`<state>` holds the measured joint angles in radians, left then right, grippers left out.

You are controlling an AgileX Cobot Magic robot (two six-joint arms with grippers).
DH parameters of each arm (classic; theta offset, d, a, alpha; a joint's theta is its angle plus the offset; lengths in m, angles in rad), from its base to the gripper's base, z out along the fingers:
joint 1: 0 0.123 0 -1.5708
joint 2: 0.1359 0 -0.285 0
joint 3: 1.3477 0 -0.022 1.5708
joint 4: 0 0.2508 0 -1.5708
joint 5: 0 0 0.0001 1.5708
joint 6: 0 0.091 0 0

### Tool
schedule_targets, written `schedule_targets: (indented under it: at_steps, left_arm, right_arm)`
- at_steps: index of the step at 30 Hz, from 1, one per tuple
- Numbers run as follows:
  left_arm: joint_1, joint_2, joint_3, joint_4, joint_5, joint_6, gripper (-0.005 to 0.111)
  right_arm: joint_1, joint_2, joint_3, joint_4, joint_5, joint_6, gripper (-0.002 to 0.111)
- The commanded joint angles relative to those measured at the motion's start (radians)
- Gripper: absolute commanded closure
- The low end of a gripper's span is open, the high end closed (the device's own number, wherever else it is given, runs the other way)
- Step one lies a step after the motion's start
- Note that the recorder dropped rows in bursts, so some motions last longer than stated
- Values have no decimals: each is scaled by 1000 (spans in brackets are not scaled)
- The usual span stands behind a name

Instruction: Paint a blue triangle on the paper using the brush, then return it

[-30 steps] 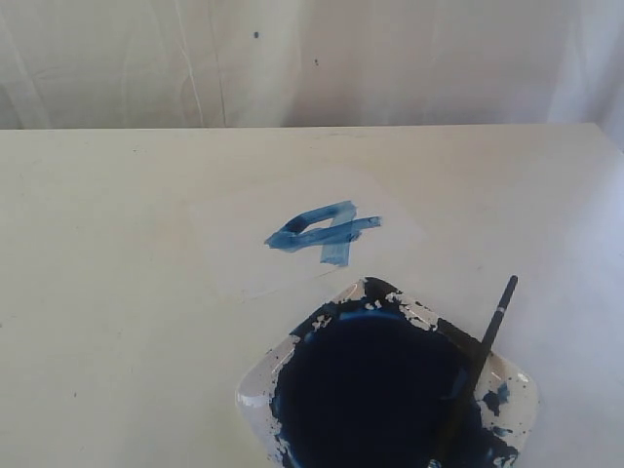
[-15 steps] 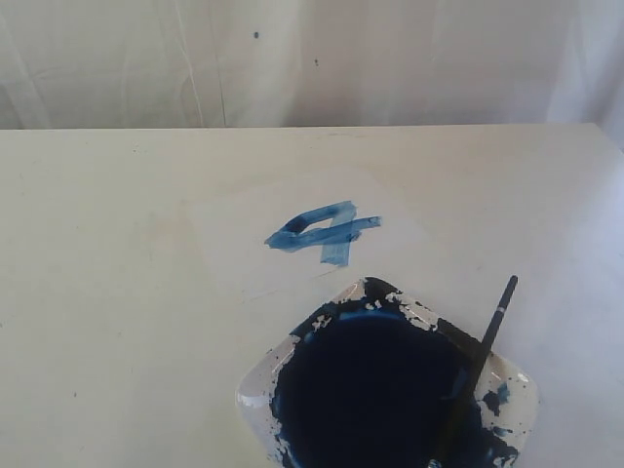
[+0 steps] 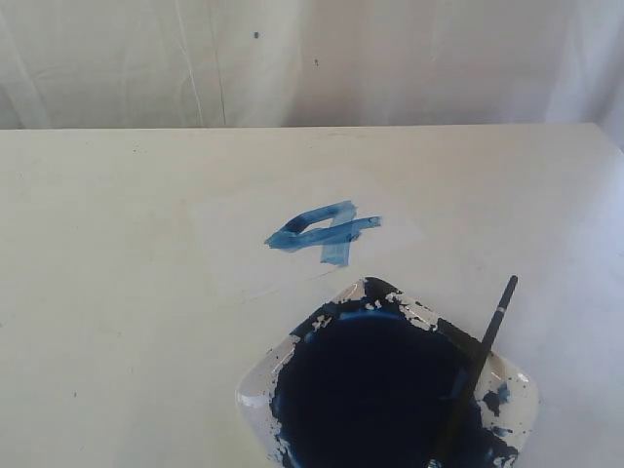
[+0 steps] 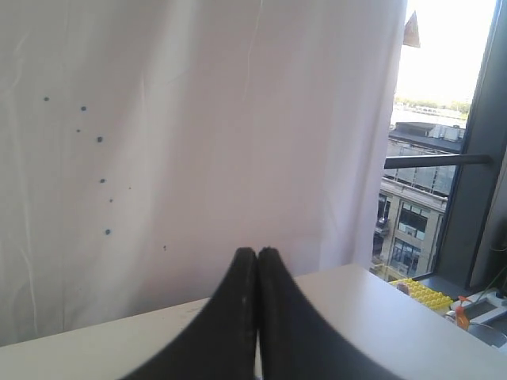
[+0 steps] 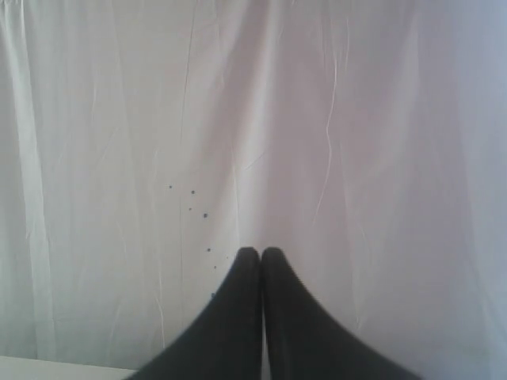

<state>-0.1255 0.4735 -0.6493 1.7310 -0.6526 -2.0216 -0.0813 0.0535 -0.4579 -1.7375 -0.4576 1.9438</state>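
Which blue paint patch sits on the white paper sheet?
The small streaky blue triangle outline; the large dark-blue paint pool sits in a white dish.

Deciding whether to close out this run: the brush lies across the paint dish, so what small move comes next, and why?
Probably none; I would leave both arms parked. The blue triangle sits on the paper, the brush rests across the paint dish with nothing gripping it, and the left gripper and right gripper are shut and empty, facing the curtain.

paper (image 3: 234, 255): 1 | blue triangle (image 3: 322, 232): 1 | brush (image 3: 493, 322): 1 | paint dish (image 3: 253, 390): 1 | table (image 3: 97, 292): 1
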Motion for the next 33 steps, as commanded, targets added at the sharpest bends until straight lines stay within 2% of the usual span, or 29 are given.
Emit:
schedule_targets:
  at_steps: [1,6,9,11,19,21,23,26,29,33]
  left_arm:
    - [4,-7,2,13,-8,2,107]
    - [4,-7,2,13,-8,9,107]
    - [4,-7,2,13,1,116,107]
    - [4,-7,19,-60,6,237,107]
    - [4,-65,228,-777,134,824,107]
    - [4,-92,282,-928,161,990,107]
    - [4,-124,331,-1030,203,1089,107]
    - [4,-154,368,-1008,239,1134,107]
    - [4,-160,372,-901,231,1081,107]
    - [4,-160,372,-884,262,1015,107]
  right_arm:
    - [4,-7,-9,-7,-3,5,108]
    - [4,-7,-9,-7,-3,5,108]
    - [4,-7,-9,-7,-3,5,108]
    - [4,-7,-9,-7,-3,5,108]
    - [4,-7,-9,-7,-3,5,108]
    - [4,-7,-9,-7,-3,5,108]
    - [4,-7,-9,-7,-3,5,108]
    - [4,-7,-9,-7,-3,5,108]
    - [4,-7,-9,-7,-3,5,108]
    - [4,-7,-9,-7,-3,5,108]
